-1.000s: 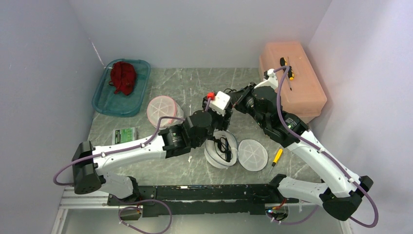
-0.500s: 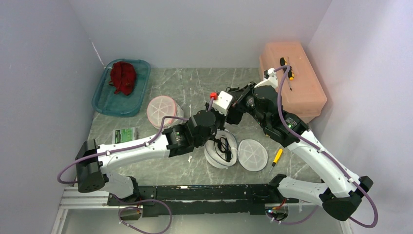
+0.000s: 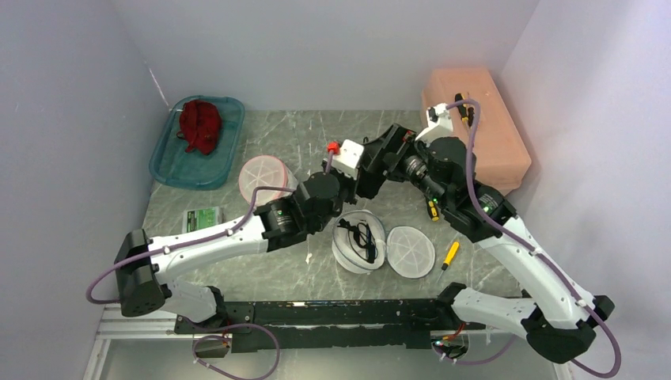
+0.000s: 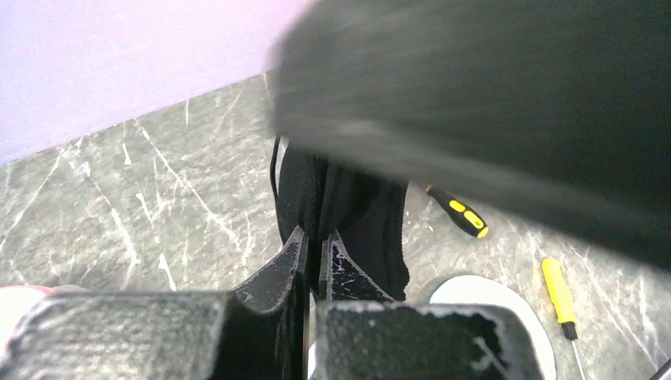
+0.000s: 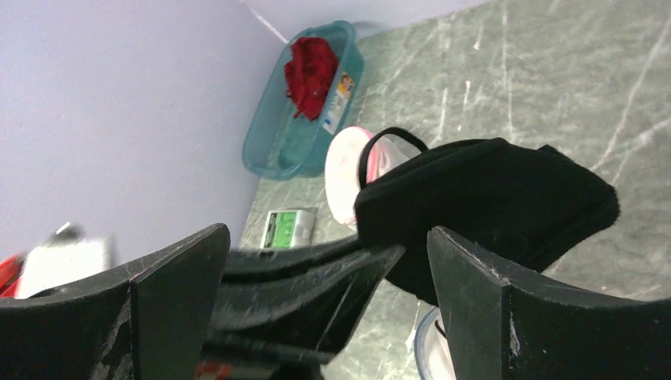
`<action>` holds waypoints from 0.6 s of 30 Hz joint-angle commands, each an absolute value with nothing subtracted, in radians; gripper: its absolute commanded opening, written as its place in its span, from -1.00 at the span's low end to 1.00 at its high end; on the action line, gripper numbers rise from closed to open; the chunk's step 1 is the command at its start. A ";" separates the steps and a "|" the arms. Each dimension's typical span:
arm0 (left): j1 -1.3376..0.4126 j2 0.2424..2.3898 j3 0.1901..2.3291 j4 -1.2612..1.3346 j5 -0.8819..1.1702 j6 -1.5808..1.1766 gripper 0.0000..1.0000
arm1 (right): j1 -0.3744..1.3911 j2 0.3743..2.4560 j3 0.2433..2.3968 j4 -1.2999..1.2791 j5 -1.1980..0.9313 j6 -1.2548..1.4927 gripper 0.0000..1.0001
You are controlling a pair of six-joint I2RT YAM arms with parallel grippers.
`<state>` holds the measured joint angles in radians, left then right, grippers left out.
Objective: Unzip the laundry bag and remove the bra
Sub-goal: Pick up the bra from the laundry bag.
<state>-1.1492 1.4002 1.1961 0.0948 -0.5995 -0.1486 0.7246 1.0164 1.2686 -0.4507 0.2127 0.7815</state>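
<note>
In the left wrist view my left gripper [image 4: 314,236] is shut on a fold of the black bra [image 4: 352,202], which hangs in front of it above the table. In the right wrist view my right gripper [image 5: 328,232] stands open around the left gripper's fingers, with the bra [image 5: 490,194] just beyond its right finger and not pinched. From above, both grippers meet mid-table, left gripper [image 3: 348,176] and right gripper [image 3: 372,168]. Below them lies the white round laundry bag [image 3: 342,252], unzipped, a black strap inside it, and its flap [image 3: 410,251] folded out to the right.
A pink-trimmed round bag [image 3: 261,178] stands left of centre. At back left, a teal tray [image 3: 168,170] holds a red garment [image 3: 199,125]. A salmon box [image 3: 483,138] sits back right. Two screwdrivers [image 3: 449,253] [image 3: 431,208] and a green packet [image 3: 202,219] lie on the table.
My left gripper shut on the bra. My right gripper then opened, let go of the bra and pulled up and back. The left gripper shifted slightly left with the bra.
</note>
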 commanded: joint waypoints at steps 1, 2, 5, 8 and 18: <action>-1.100 1.324 1.186 0.077 -0.604 -0.193 -0.95 | 0.729 0.955 1.387 -0.522 0.118 0.624 1.00; -1.068 1.310 1.187 0.058 -0.585 -0.209 -0.95 | 0.729 0.931 1.382 -0.535 0.113 0.592 1.00; -0.976 1.264 1.203 -0.024 -0.501 -0.265 -0.95 | 0.729 0.819 1.304 -0.511 0.094 0.492 1.00; -0.867 1.235 1.254 -0.138 -0.430 -0.323 -0.95 | 0.730 0.685 1.171 -0.429 0.043 0.408 1.00; -0.271 1.289 1.439 -0.400 -0.060 -0.593 -0.95 | 0.730 0.388 0.565 -0.136 -0.070 0.564 0.92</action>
